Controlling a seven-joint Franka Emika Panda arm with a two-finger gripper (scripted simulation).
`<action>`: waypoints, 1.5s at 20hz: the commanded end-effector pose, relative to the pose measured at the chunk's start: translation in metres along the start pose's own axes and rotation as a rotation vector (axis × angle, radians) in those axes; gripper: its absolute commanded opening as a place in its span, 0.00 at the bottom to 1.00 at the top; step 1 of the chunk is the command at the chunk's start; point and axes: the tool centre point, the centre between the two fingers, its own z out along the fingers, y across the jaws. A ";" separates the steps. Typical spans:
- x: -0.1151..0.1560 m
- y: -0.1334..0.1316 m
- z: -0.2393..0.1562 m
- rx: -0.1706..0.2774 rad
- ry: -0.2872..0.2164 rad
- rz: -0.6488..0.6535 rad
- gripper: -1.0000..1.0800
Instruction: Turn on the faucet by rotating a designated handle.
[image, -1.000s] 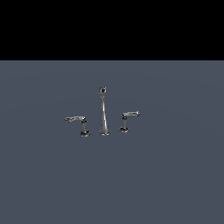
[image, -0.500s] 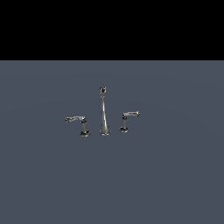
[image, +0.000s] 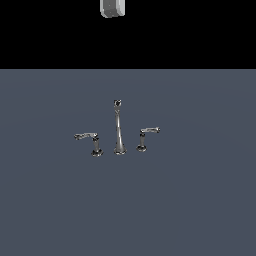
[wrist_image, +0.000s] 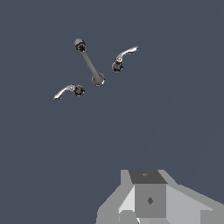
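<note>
Showing in both views: faucet (wrist_image: 89, 63), handle (wrist_image: 124, 57).

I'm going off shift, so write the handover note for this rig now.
Gripper: high above the faucet, at the exterior view's top edge and touching nothing. Its fingers are out of frame, so I cannot tell whether it is open or shut.
Handle: the short lever on the exterior view's right of the spout. The longer lever is on the left.
Done: no contact with the handle yet.
Left: come down to the handle, catch it and rotate it.
</note>
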 end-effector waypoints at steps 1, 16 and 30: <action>0.014 -0.007 0.018 0.004 0.003 0.065 0.00; 0.107 -0.029 0.115 0.022 0.018 0.429 0.00; 0.198 -0.017 0.202 0.033 0.035 0.768 0.00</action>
